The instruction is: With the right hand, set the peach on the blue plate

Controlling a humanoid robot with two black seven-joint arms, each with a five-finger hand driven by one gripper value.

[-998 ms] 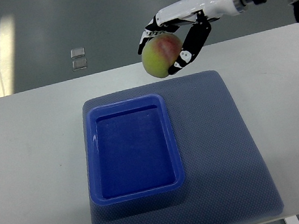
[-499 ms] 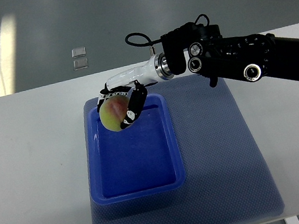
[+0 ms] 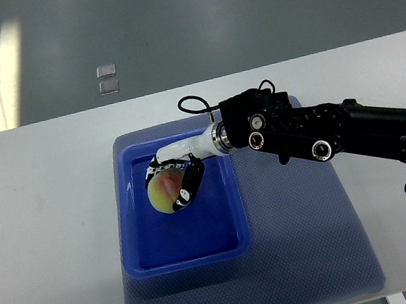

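The peach, yellow-green with a red blush, is inside the blue plate, a deep rectangular tray, over its upper left part. My right hand is shut on the peach, white and black fingers wrapped around its right side and top. Whether the peach touches the plate's floor I cannot tell. The black right arm reaches in from the right edge across the mat. No left arm shows.
The plate rests on a blue-grey mat lying on a white table. Beyond the table's far edge is grey floor with two small square floor marks.
My right hand carried the peach from above the table's far edge down and left into the plate, and in the last half second lowered it further toward the plate's floor.
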